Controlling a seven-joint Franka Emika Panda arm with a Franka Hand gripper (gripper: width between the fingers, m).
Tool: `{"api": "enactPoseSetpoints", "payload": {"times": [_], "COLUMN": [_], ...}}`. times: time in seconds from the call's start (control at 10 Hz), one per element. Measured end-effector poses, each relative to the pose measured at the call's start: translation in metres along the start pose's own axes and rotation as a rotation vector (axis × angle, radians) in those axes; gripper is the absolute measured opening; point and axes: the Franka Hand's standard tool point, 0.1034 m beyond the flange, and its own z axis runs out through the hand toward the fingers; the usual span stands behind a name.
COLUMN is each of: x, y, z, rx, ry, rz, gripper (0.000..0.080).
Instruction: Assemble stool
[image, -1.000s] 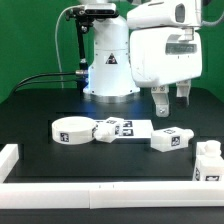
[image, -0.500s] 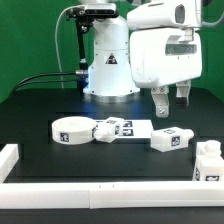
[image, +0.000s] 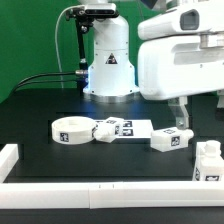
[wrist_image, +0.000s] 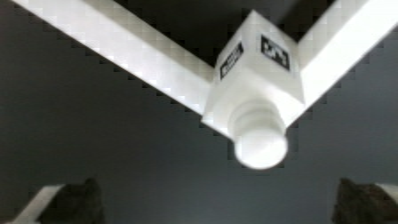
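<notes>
The hand (wrist_image: 217, 205) hung wide open and empty. In the wrist view its two dark fingers (wrist_image: 71, 200) stood far apart with only bare counter (wrist_image: 125, 160) between them. Half a second before, it had been parked high behind the marker board (image: 132, 127). It had since swung toward the exterior view's right, and the arm's white body now filled that upper corner. Both fingers showed in the exterior view, one at its right edge and the other above and just beside the near leg (image: 170, 140), not touching it.

The wrist view had come to look down on a tagged leg (wrist_image: 258, 95) with its rounded peg pointing at the camera. That leg lay where two stretches of white rail (wrist_image: 125, 45) met. I could not tell for certain which leg of the exterior view this was.

None of the parts had shifted. The seat (image: 70, 130) lay flat on the counter at the exterior view's left with a small leg (image: 103, 130) touching its side. More leg parts (image: 207, 160) sat at the right edge by the front rail.

I judged this to be the start of an approach to a leg. No grasp had been made, and no leg was yet fitted into the seat.
</notes>
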Motion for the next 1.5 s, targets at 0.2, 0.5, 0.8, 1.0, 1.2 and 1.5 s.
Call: {"api": "enactPoseSetpoints", "payload": {"times": [0.2,0.5,0.8,1.0,1.2,1.5], "x": [-0.001,0.011,0.029,0.030,0.021,-0.004], "y": [0.000,0.004,-0.002,0.000,-0.009,-0.032], "z": [0.001,0.010,0.036,0.035,0.040,0.065], "rx": [0.001,0.027,0.030,0.029,0.040,0.061], "ry": [-0.003,-0.056,-0.035,-0.034,-0.052,-0.097], "rz": [0.002,0.114,0.300,0.300,0.385,0.486], "gripper": [0.0650,0.0650,0.0650,0.0650,0.0650,0.0650]}}
